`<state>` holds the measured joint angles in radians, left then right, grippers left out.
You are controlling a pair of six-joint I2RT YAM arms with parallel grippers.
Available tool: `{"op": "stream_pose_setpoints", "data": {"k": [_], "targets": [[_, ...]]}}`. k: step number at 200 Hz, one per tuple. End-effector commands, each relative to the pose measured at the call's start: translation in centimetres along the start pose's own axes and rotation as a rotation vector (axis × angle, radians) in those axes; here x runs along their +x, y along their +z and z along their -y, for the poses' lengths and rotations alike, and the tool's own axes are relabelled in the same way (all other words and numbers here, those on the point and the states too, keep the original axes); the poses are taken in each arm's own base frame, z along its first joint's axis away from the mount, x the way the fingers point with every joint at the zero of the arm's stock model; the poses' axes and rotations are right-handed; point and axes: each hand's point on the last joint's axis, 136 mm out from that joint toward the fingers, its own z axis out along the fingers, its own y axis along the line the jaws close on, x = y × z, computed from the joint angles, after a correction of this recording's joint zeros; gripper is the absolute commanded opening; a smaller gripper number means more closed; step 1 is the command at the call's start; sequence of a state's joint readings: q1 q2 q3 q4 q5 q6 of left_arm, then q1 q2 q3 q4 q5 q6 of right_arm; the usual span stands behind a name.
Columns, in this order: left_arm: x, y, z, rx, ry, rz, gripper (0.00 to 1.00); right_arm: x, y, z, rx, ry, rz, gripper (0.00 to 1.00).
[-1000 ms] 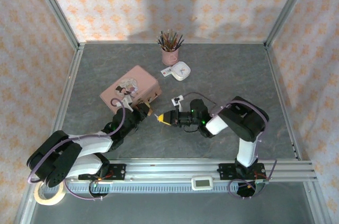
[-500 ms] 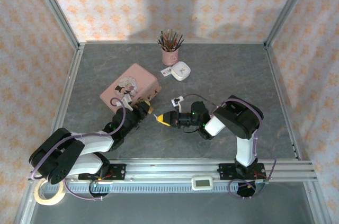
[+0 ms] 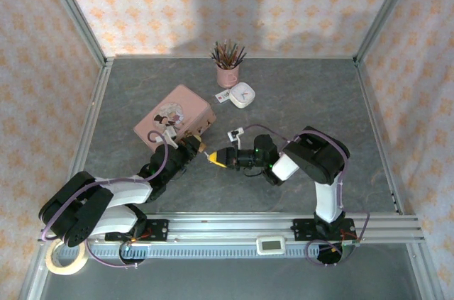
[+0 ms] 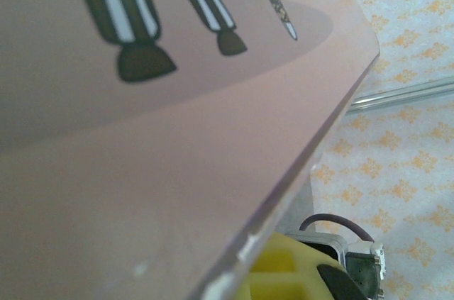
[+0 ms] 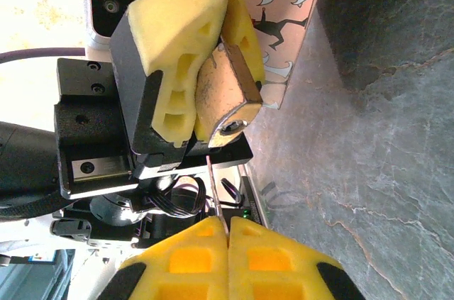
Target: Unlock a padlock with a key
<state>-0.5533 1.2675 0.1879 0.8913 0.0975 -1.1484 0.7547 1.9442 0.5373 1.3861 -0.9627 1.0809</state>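
Note:
The brass padlock (image 5: 221,98) is clamped between the yellow fingers of my left gripper (image 5: 223,45), keyhole end (image 5: 231,128) facing down in the right wrist view. From above, that gripper (image 3: 195,145) sits against the front corner of the pink tin (image 3: 176,117). My right gripper (image 5: 228,237) is shut on a thin silver key (image 5: 216,197). The key's tip stops just short of the keyhole, slightly to its left. In the top view the right gripper (image 3: 213,159) points left at the padlock (image 3: 201,147). The left wrist view is mostly pink tin lid (image 4: 142,137).
A pink cup of pencils (image 3: 228,67) and a small white box (image 3: 242,93) stand behind the tin. A tape roll (image 3: 67,257) lies outside the front rail at the bottom left. Metal frame posts and patterned walls ring the grey floor (image 3: 305,101).
My right gripper has slid left with the key, closing the gap to the padlock. The left gripper and the tin have stayed put.

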Motion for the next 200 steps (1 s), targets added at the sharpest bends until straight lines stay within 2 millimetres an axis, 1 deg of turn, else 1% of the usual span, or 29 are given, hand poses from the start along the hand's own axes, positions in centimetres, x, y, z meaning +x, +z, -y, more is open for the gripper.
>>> {"op": "stream_pose_setpoints", "data": {"k": [1, 73, 112, 139, 169, 200], "targets": [[-1.0, -0.5, 3.6, 0.146, -0.04, 0.021, 0.0, -0.3, 0.4, -1.2, -0.049, -0.054, -0.005, 0.0], [-1.1, -0.6, 4.1, 0.164, -0.05, 0.019, 0.0, -0.4, 0.5, -0.9, -0.042, -0.047, 0.0, 0.0], [-1.0, -0.8, 4.0, 0.164, -0.051, 0.015, 0.0, -1.1, 0.2, -0.7, -0.031, -0.042, 0.037, 0.0], [-1.1, -0.9, 4.0, 0.162, -0.05, 0.017, 0.0, -1.3, 0.3, -1.2, -0.051, -0.049, 0.042, 0.0], [-1.1, -0.9, 3.8, 0.156, -0.049, 0.02, 0.0, -1.3, 0.2, -2.2, -0.081, -0.058, 0.038, 0.0], [-1.1, -0.8, 3.5, 0.146, -0.049, 0.024, 0.0, -0.8, -0.2, -2.2, -0.071, -0.058, 0.03, 0.0]]}}
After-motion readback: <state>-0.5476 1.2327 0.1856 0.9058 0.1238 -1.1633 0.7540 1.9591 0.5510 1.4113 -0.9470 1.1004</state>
